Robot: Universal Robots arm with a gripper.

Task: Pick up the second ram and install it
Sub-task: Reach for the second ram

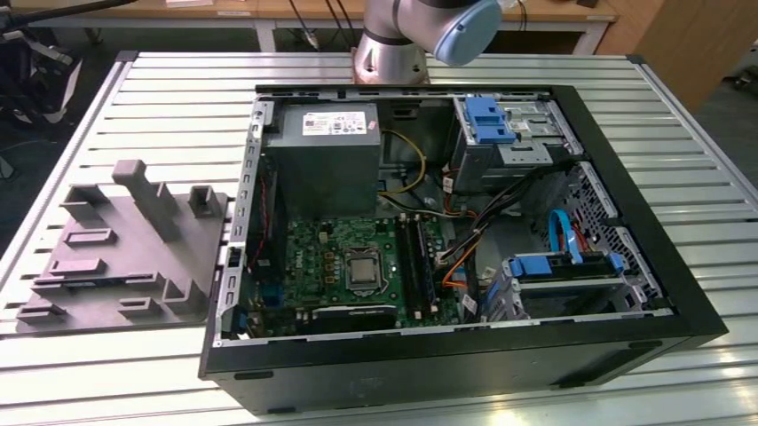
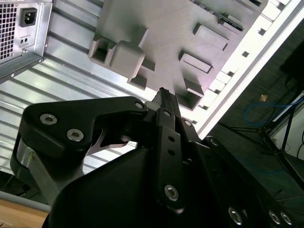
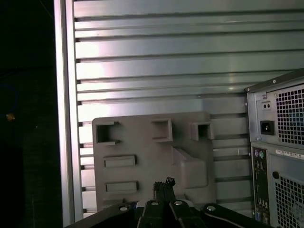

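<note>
A: Starting with the exterior view, where is the second ram (image 1: 105, 282), the long dark circuit-board stick?
B: Lying in the grey plastic fixture (image 1: 142, 257) near the ribbed metal table's (image 1: 663, 80) edge at that view's left. Not yet picked up, I judge.
A: First wrist view?
B: The black gripper (image 3: 164, 183) hangs over the fixture, fingertips pinched together, empty.
A: Second wrist view?
B: Agrees.
</note>
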